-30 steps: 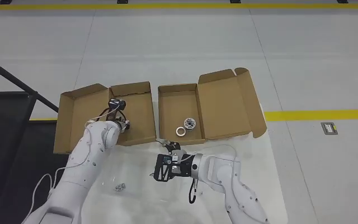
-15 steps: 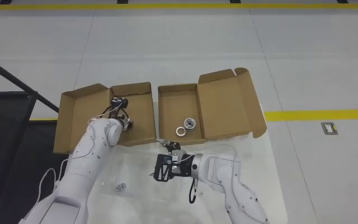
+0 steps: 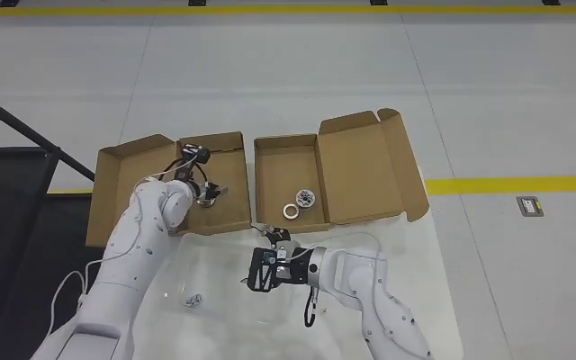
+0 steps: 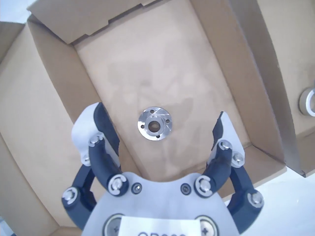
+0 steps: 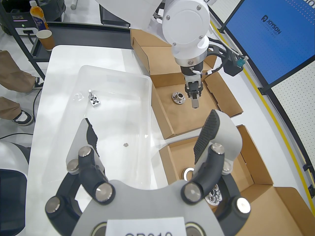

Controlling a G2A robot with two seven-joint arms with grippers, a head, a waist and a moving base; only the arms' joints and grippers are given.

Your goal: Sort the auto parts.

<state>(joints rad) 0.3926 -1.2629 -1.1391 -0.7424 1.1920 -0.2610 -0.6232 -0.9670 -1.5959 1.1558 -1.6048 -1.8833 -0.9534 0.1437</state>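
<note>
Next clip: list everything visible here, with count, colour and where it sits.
left box: 1, brown cardboard, open, far side of table
right box: 1, brown cardboard, open, beside the left box
flange: 1, silver, on the left box's floor
ring: 1, pale, in the right box
round metal part: 1, silver, in the right box by the ring
clear tray: 1, transparent, on the table before the boxes
small bracket: 1, silver, in the clear tray
table: 1, white
left claw: 1, black and white, open, above the flange
right claw: 1, black and white, open, over the clear tray
</note>
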